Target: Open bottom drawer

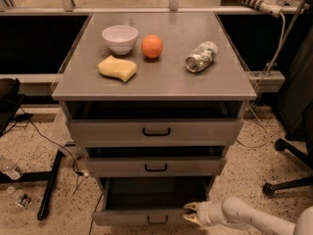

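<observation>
Claw (191,213) low at the bottom edge of the view, reaching in from the right on a pale arm (244,215), at the right end of the bottom drawer (127,216) front. Spread, not pressed together. Touching the front's edge or only just beside it: cannot tell.

Judging by the dark cavity behind the front, already drawn partly out, probably not yet fully.

To finish well: pull straight out along the runners, toward the camera, level and steady. No sideways drag. Beware purchase at one end of the front rather than at the small black loop handle (157,220), at the risk of skewing and jamming. Slow near the end of travel. Avoid lifting into the upper drawers (156,131), both slightly ajar above.

Relative to the claw: front stretching away toward the view's left, handle near but apart on that same side and a touch lower, cavity up and to the left. Lowest of three, well beneath the worktop (161,82).
</observation>
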